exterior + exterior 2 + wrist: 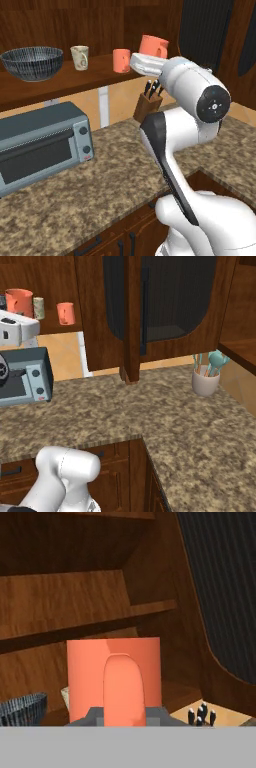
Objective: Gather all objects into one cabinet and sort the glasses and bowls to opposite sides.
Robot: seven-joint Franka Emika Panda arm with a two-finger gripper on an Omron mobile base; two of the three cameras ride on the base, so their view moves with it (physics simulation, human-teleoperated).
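Hand view gripper (123, 712): clamping a salmon cup (114, 677), carrying it raised for shelving.
Second cup (121, 60): sitting on the shelf (60, 80) beside it.
Beige cup (80, 57), bowl (32, 62): standing farther along, bowl apparently keeping the opposite end.

on the long plank shelf of the reddish-brown cabinet (60, 82) stand the dark ribbed bowl (32, 62) at the left, then the beige cup (80, 57), then one salmon-orange cup (121, 60), all upright. the second salmon-orange cup (153, 47) with a handle is raised above the shelf, slightly tilted.
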